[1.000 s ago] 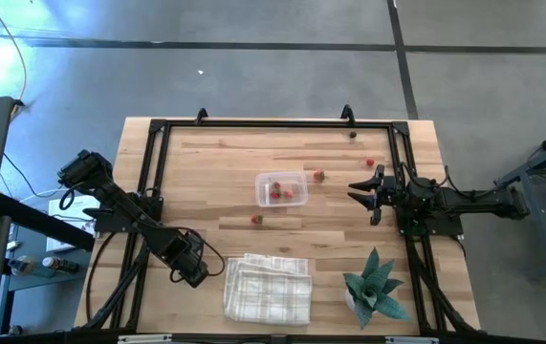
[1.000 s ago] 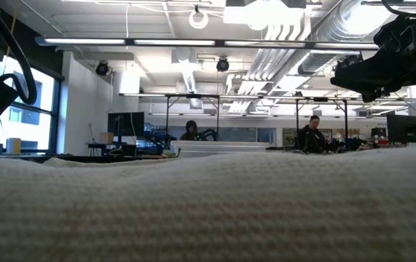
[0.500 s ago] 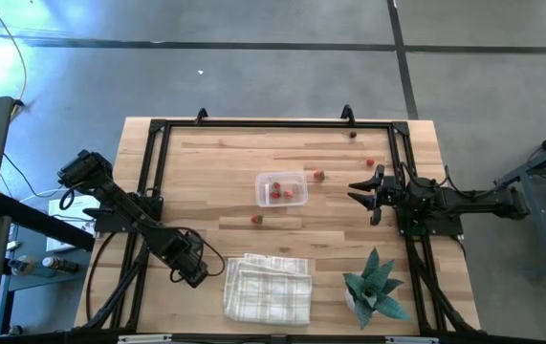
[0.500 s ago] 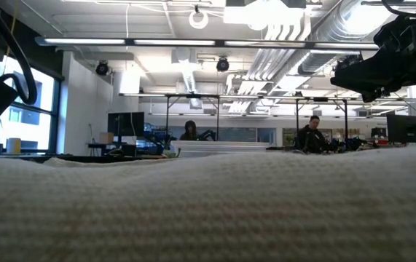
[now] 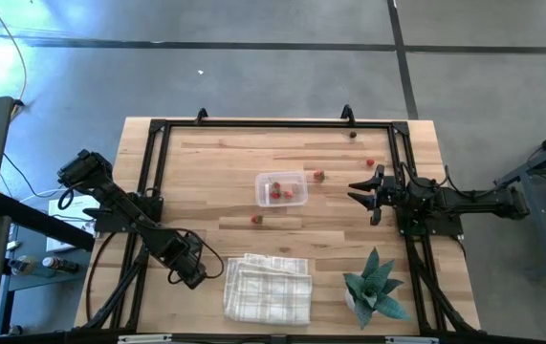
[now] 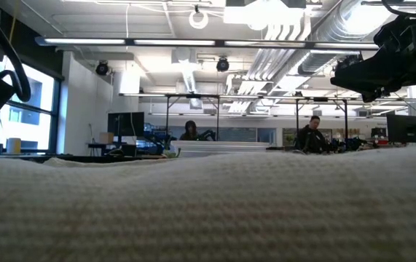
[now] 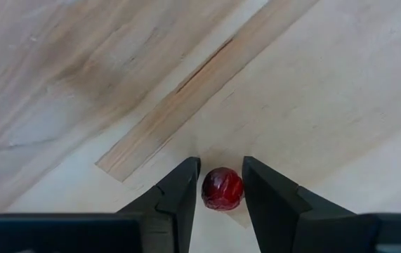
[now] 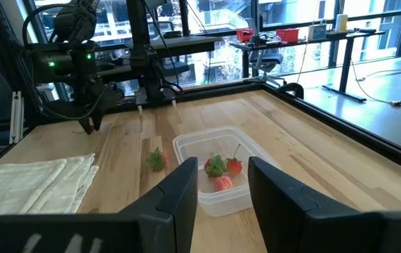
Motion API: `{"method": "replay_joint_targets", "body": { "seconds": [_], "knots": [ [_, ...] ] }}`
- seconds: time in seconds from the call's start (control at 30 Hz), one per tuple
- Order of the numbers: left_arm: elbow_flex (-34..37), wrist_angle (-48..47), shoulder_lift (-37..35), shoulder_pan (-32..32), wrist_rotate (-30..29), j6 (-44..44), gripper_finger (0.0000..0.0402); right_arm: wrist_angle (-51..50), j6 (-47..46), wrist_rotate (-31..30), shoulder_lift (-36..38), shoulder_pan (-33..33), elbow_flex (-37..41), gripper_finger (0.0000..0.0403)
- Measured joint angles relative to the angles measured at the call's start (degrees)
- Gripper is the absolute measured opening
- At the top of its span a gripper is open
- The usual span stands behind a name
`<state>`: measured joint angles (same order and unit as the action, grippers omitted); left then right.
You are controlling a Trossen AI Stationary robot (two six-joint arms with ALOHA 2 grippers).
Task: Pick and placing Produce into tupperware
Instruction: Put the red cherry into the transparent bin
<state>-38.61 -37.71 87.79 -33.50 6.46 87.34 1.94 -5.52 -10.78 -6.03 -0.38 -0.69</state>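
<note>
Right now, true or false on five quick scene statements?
1. The container has produce in it. True.
2. The cloth lies at the table's far edge. False: it is at the near edge, between the left gripper and the plant.
3. The right gripper holds a piece. False: it is open and empty, off to the container's right.
4. A red piece sits between the left gripper's fingers. True.
5. All produce is in the container. False: loose pieces lie on the wood beside it.
</note>
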Motion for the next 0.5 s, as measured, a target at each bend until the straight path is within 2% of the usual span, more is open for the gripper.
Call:
{"method": "replay_joint_targets", "body": {
  "seconds": [0.17, 0.4, 0.5],
  "knots": [
    [0.0, -0.07, 0.0, 0.0, -0.13, -7.36, 0.0108, 0.01, 0.0, 0.02, -0.01, 0.0, 0.0, 0.0117],
    [0.0, 0.17, -0.02, 0.04, -0.21, -8.19, 0.0108, 0.0, -0.01, 0.01, 0.01, 0.0, -0.01, 0.0117],
    [0.0, 0.38, -0.02, 0.04, -0.22, -12.03, 0.0108, 0.0, -0.01, 0.01, 0.0, 0.0, -0.01, 0.0117]
  ]
}}
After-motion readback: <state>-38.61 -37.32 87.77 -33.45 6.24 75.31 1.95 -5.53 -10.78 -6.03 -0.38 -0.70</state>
